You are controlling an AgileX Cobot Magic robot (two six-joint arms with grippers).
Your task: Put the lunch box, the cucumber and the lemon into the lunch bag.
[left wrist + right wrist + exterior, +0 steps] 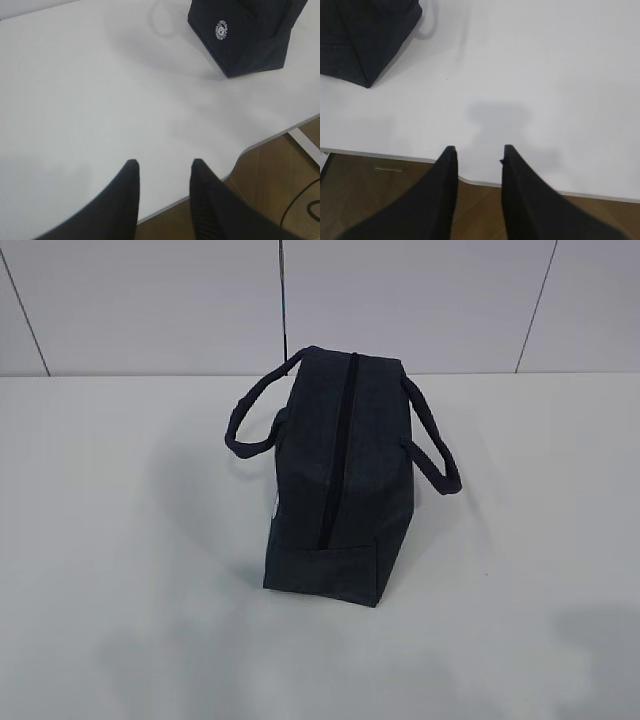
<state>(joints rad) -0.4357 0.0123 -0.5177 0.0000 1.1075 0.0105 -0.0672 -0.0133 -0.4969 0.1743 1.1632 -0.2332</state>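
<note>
The dark navy lunch bag (335,475) stands in the middle of the white table, zipper shut along its top, a handle drooping on each side. It also shows in the left wrist view (247,35) with its white round logo, and in the right wrist view (362,35) at top left. My left gripper (163,162) is open and empty over the table's front edge. My right gripper (478,148) is open and empty over the front edge too. Neither gripper shows in the exterior view. The lunch box, the cucumber and the lemon are out of view.
The white table (120,540) ends at a front edge with brown floor below (280,190). A pale panelled wall (150,300) stands behind the table.
</note>
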